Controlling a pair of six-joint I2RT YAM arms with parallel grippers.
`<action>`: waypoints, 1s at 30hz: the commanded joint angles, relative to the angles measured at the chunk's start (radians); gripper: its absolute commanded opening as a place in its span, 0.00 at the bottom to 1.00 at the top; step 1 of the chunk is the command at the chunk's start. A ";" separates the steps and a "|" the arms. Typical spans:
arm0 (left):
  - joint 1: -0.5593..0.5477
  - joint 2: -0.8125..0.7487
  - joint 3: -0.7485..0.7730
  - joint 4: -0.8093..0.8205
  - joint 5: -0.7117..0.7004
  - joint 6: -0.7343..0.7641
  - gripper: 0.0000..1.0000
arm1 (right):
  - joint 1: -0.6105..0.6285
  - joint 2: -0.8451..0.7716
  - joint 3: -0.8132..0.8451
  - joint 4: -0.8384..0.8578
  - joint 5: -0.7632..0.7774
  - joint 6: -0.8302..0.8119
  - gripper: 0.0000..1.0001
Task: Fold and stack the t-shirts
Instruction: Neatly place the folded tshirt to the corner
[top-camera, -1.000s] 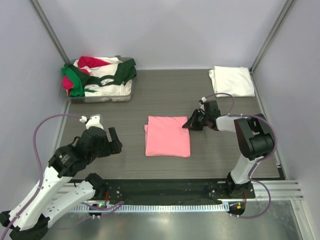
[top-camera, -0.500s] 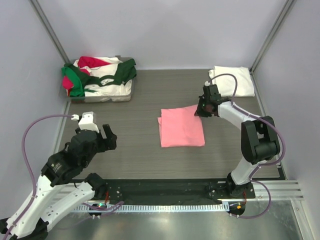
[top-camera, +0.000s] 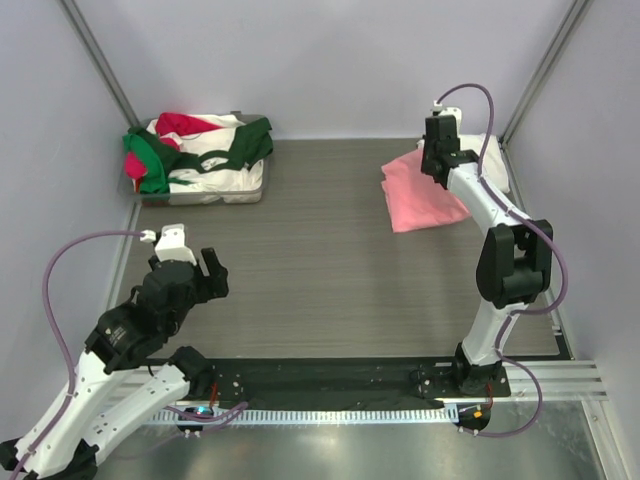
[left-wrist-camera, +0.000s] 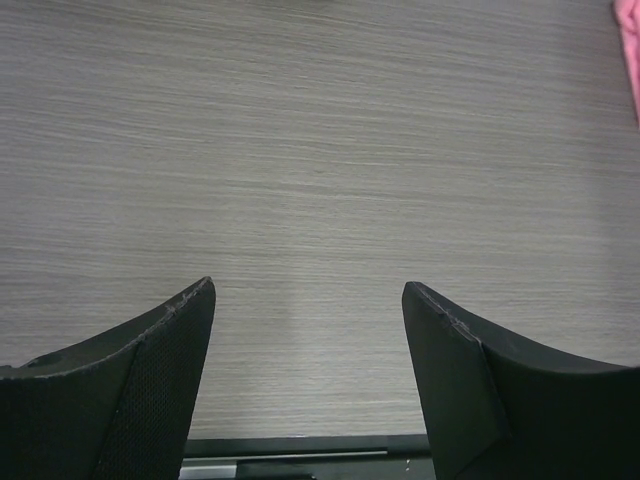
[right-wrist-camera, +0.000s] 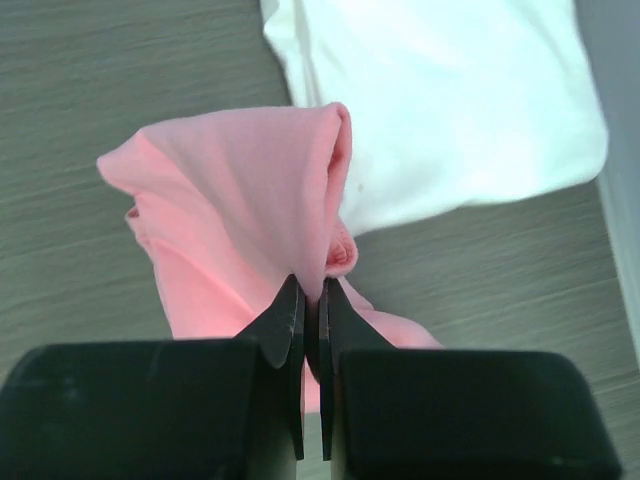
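Observation:
My right gripper (top-camera: 436, 160) (right-wrist-camera: 312, 282) is shut on an edge of the folded salmon-pink t-shirt (top-camera: 420, 195) (right-wrist-camera: 240, 215), which hangs lifted at the far right. Just beyond it lies the folded white t-shirt (right-wrist-camera: 440, 100) (top-camera: 497, 165), partly hidden by the arm in the top view. More t-shirts, dark green, red and white (top-camera: 200, 150), are heaped at the far left. My left gripper (top-camera: 190, 270) (left-wrist-camera: 308, 288) is open over bare table at the near left, nothing between its fingers.
The heap of shirts sits in a shallow clear tray (top-camera: 205, 195) at the far left. Grey walls with metal posts close in the table on three sides. A black rail (top-camera: 330, 375) runs along the near edge between the arm bases.
My right gripper has carried the pink t-shirt from the table's middle up and to the far right, beside the white one. The left arm has drawn back slightly and its jaws narrowed a little.

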 joint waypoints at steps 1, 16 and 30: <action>0.023 0.010 -0.004 0.055 0.000 0.014 0.76 | -0.037 0.036 0.106 0.048 0.007 -0.114 0.01; 0.090 0.054 -0.012 0.068 0.031 0.023 0.75 | -0.156 0.114 0.344 0.065 -0.212 -0.197 0.01; 0.090 0.061 -0.012 0.068 0.033 0.023 0.76 | -0.157 0.186 0.508 0.019 -0.272 -0.208 0.01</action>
